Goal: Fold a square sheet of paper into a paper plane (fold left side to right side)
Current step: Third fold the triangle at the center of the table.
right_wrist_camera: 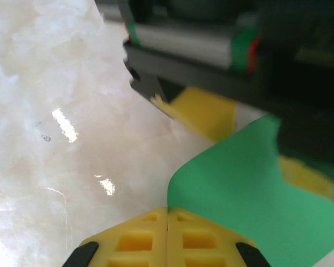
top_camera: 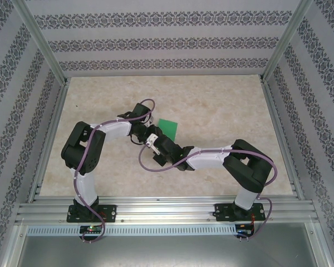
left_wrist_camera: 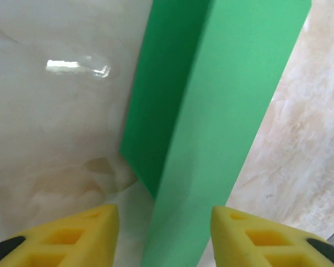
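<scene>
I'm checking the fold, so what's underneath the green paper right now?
Under the green paper shows marbled tabletop, with the sheet partly lifted. The right claw is shut at its edge; the left claw stands open. Whatever lies directly beneath the sheet is covered.

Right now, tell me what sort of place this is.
Probably a lab robot test cell: silver aluminium frame posts, grey patterned wallpaper walls, a beige marble-look tabletop and two white-and-black robot arms bolted to its near rail.

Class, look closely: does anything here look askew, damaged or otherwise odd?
The paper curls up off the table from the shut right hand instead of lying flat. Its fold gapes open, not pressed into a crease. No tears or spills show.
</scene>
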`<state>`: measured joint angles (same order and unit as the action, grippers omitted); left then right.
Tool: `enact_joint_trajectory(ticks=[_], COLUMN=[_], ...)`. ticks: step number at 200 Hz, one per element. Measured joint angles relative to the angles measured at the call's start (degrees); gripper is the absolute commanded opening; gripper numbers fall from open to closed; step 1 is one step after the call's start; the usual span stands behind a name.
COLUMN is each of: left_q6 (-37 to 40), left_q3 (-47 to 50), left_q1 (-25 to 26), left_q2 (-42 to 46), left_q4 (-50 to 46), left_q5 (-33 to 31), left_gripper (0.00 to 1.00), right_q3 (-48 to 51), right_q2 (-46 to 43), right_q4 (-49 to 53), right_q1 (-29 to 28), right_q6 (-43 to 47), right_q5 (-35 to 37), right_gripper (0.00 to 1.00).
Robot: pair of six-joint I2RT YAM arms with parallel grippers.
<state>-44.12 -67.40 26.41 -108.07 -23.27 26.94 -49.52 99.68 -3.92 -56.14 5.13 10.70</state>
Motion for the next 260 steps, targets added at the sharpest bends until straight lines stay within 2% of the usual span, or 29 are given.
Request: enact_joint_trajectory(ticks=[28,68,102,157,190,229,260], left_q6=[1.88,3.82,5.14,6.4,6.69,7.39,8.07], left_q3=[0.02,-1.73,-10.21,-21.73,-23.43,-24.41,-24.5], left_q1=[-2.82,-5.4,-3.63,-0.31,0.35,0.35,0.35], left_q2=[3.74,4.28,-1.31,-13.66,-18.73,-19.47,-19.52], left_q4=[-2.62,-3.89,-4.2,-4.76,-6.01,-6.49,-6.75], left_q5=[-0.63,0.85,4.11,6.25,6.1,5.6,5.55], left_gripper=[0.58,0.47,0.41,0.38,0.37,0.36,0.36], right_q3=[1.07,1.31,1.31,1.31,1.31,1.31,1.31], right_q2=[-0.52,-0.76,-0.85,-0.85,-0.85,-0.85,-0.85], right_q4=[0.0,-0.02,-0.04,-0.22,-0.24,-0.24,-0.24], right_q1=[0.61,1.14,1.16,1.16,1.16,1.57,4.04], right_q6=[-0.76,-1.16,-1.18,-2.03,-2.25,-2.69,-4.46], right_q5=[-1.18,-2.1,-2.27,-2.4,-2.45,-3.58,-8.26], right_gripper=[0.0,0.0,0.0,0.0,0.0,0.0,0.0])
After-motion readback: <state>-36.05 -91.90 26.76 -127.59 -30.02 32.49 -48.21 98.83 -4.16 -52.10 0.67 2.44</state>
